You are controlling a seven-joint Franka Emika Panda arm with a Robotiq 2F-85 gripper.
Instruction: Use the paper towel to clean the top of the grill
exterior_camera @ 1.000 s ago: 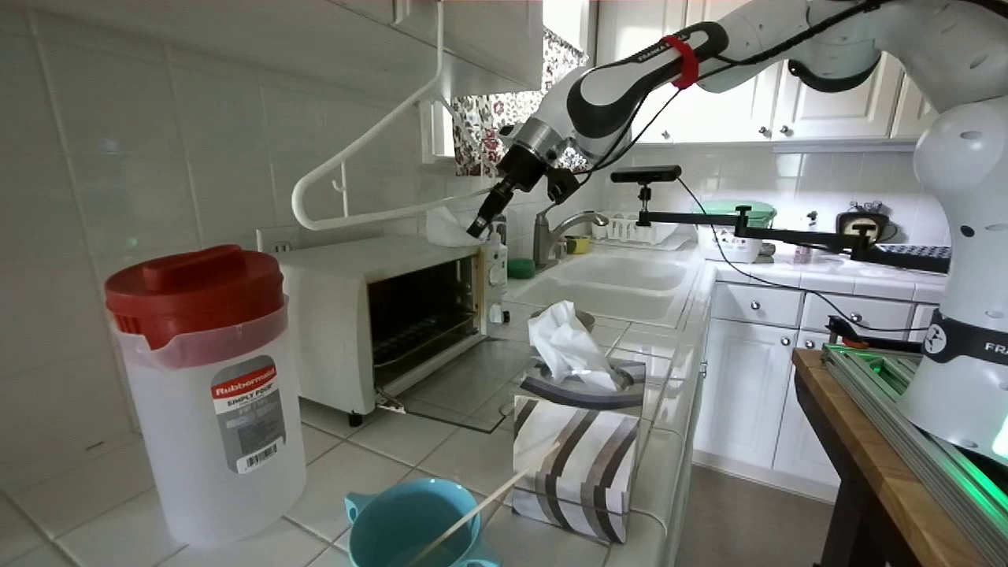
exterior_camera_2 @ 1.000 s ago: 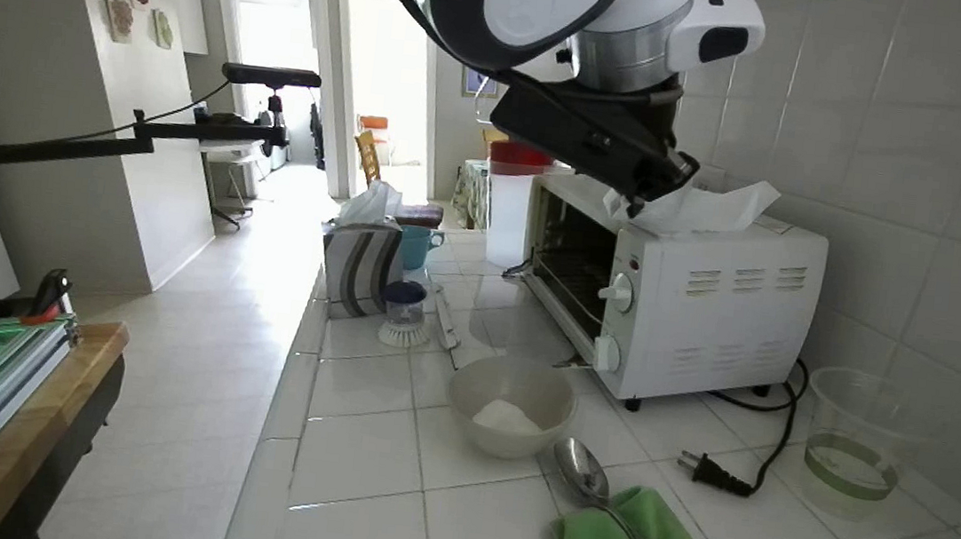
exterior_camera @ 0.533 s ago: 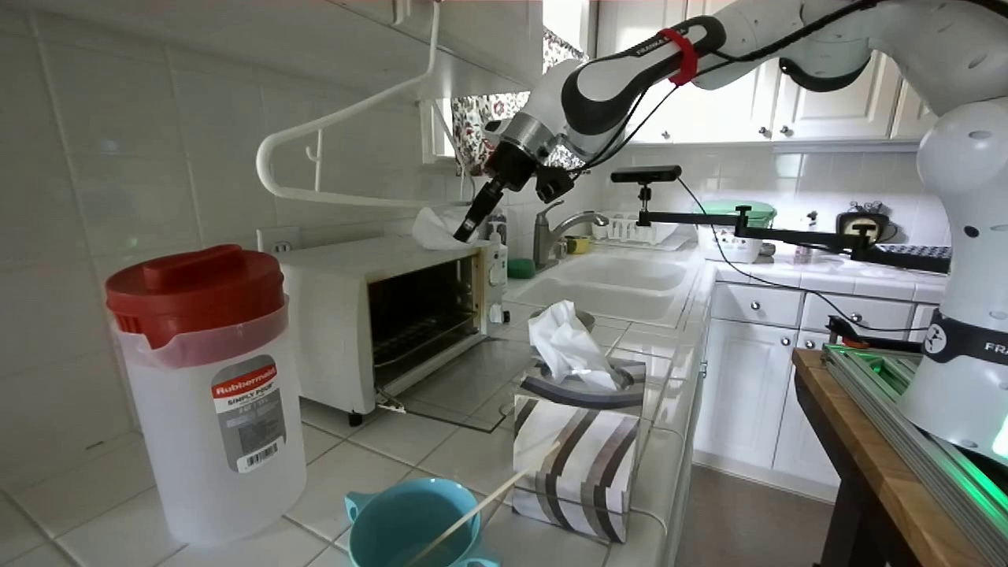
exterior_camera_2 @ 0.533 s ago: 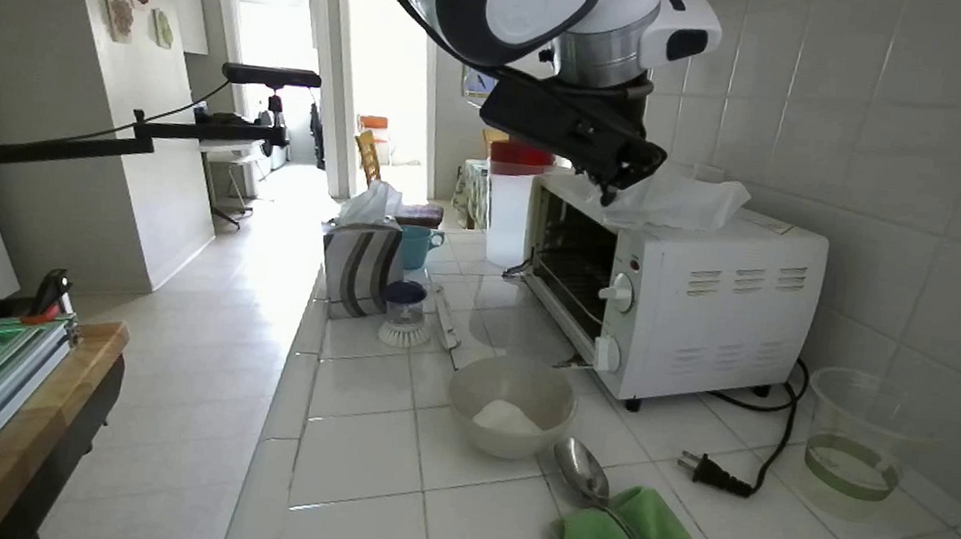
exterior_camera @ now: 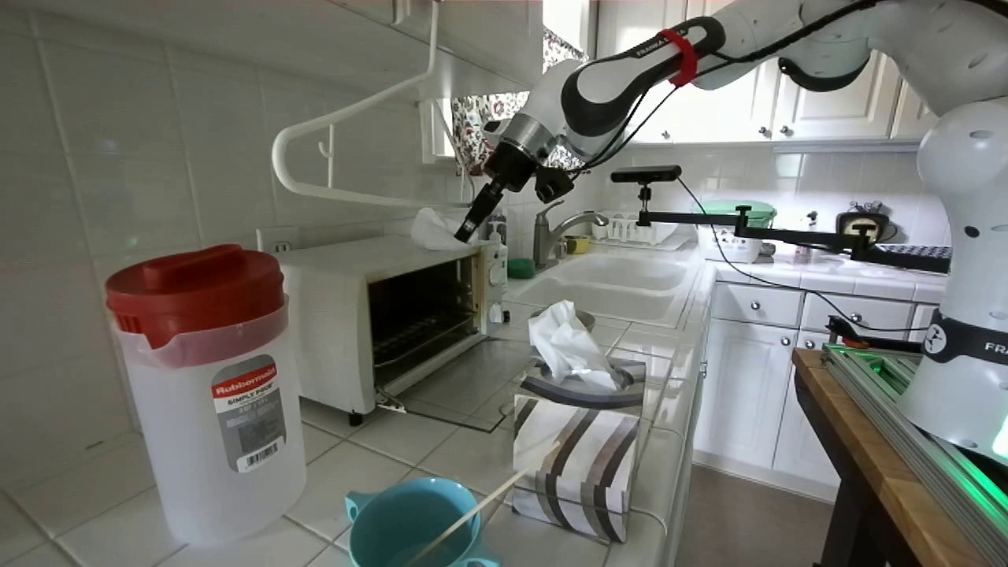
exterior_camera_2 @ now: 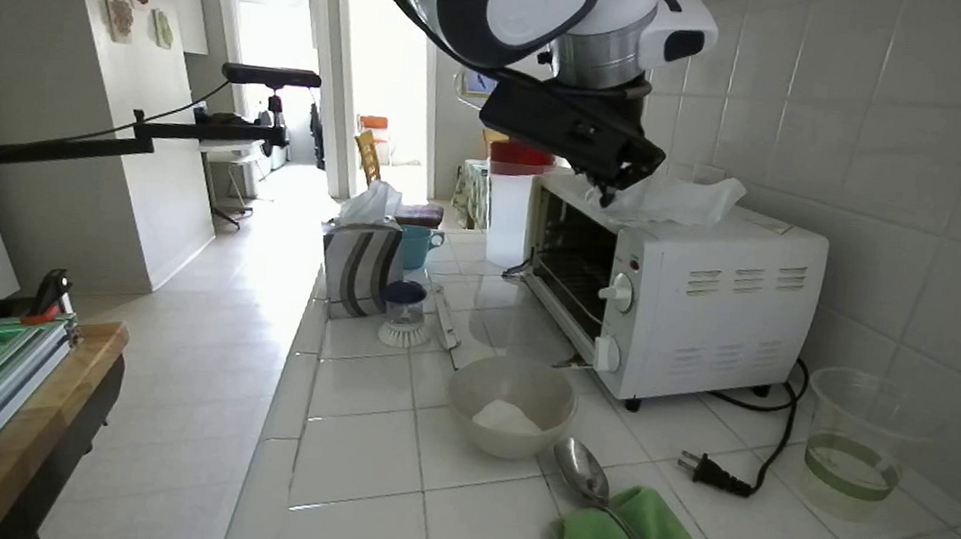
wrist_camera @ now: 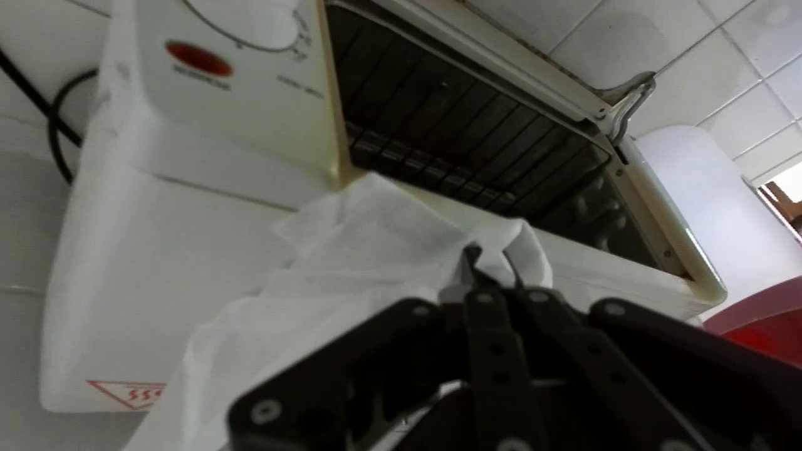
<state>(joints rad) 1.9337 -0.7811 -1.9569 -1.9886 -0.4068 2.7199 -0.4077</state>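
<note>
Jaws clamp crumpled white paper towel point(wrist_camera: 369, 250), just dragged along the boxy white toaster oven point(exterior_camera_2: 708, 316) beneath. Wiping seems underway.

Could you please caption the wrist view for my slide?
Pincer shut on a white paper towel atop the toaster oven, wire rack visible inside.

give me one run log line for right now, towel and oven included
gripper: shut on paper towel | paper towel: spread on top of toaster oven | oven door: open | power plug: loose on counter
</note>
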